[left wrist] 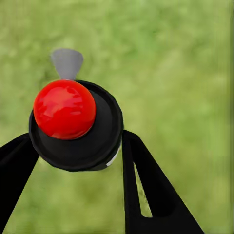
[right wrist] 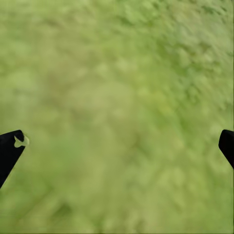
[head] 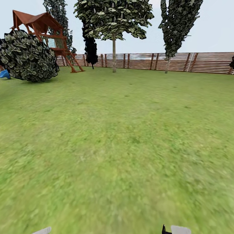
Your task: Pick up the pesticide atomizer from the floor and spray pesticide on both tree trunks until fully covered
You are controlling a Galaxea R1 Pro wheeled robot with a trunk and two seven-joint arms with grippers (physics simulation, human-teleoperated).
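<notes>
The left end effector point(left wrist: 80, 146) is clamped on the pesticide atomizer point(left wrist: 75, 127): its two black fingers point(left wrist: 146, 190) press against either side of the round black body, whose red cap point(left wrist: 64, 109) and grey nozzle tip point(left wrist: 67, 62) face the wrist camera, with blurred grass behind. The right end effector point(right wrist: 117, 146) carries nothing, its fingertips spread far apart over the lawn.

Both trees stand well away. The nearer one point(head: 113, 19) has a pale straight tree trunk point(head: 114, 53) rising just before the fence, and a second pale trunk point(head: 167, 64) leans a little further right.

The likely risk is that the smooth rounded bottle could twist or slip between the fingers while the base rolls, leaving the nozzle aimed off the trunk. Spraying from too far away, or from one side only, would probably leave the trunks partly uncovered.

The garden is a wide green lawn point(head: 117, 146), flat and open, closed by a brown slatted fence point(head: 201, 62). A large dark shrub point(head: 27, 55) and a red wooden play tower point(head: 45, 29) sit at the left, under pale sky.
</notes>
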